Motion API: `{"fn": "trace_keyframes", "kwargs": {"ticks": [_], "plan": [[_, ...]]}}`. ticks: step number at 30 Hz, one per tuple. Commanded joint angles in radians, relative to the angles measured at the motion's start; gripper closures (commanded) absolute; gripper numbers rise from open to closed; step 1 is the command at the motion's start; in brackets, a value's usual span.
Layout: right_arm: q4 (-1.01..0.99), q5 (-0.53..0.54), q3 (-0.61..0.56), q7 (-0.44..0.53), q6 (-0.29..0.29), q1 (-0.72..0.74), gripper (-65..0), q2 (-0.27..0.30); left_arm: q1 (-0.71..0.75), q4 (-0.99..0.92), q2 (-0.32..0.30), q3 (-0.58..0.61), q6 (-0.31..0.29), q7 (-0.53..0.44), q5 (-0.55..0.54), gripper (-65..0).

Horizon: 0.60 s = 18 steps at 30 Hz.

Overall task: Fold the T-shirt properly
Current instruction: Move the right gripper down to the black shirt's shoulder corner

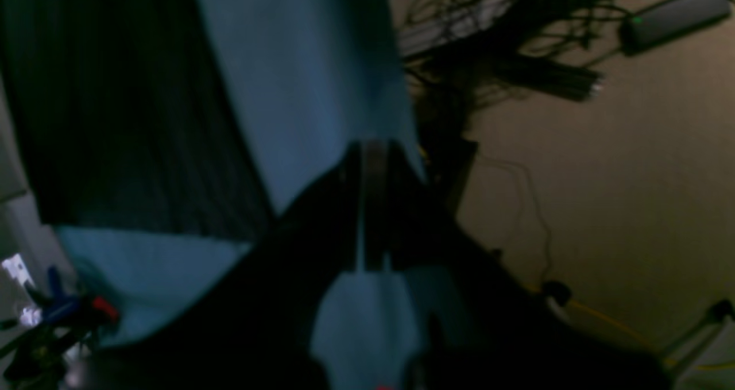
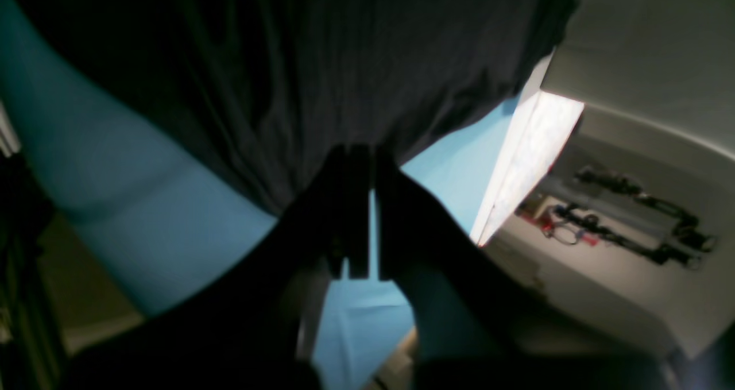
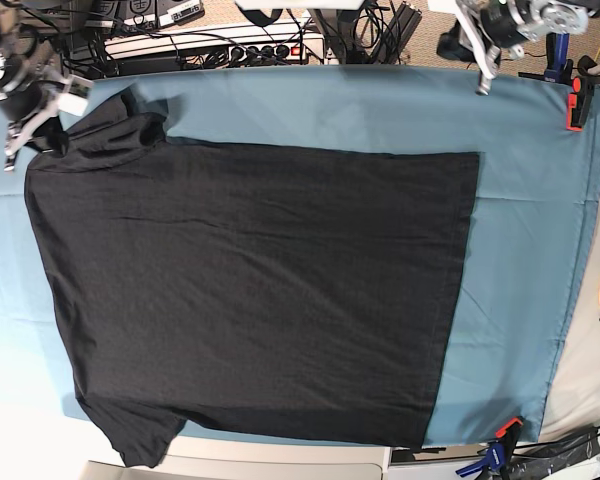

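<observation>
T-shirt (image 3: pixel 250 290) lies flat, plain side up, spread across the teal cloth (image 3: pixel 520 200) on the desk. Collar end faces the base view's left, hem the right; one sleeve (image 3: pixel 115 125) is rumpled at top left, the other (image 3: pixel 135 435) hangs off the near edge. Left tool (image 3: pixel 483 80) is at top right, clear of the fabric, jaws closed on nothing. Right tool (image 3: pixel 15 150) is at top left, just beside the rumpled sleeve, jaws together and seemingly empty. Fabric looks light, soft and limp, so it'll drape and wrinkle. Best pinch points are probably hem corners or shoulder seams. No readable brand, label or print visible.
</observation>
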Motion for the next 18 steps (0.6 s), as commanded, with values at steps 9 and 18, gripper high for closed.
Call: {"fn": "trace_keyframes", "kwargs": {"ticks": [9,18], "plan": [[-0.059,-0.014,-0.17,-0.073,-0.033,0.082,-25.8,0.016,0.009,0.015,-0.007,0.129,0.06,0.172,-0.079,-18.9],[-0.06,0.198,-0.17,-0.376,0.042,0.077,-29.8,0.016,0.008,0.015,-0.008,0.128,0.06,0.169,-0.127,-24.5]]}}
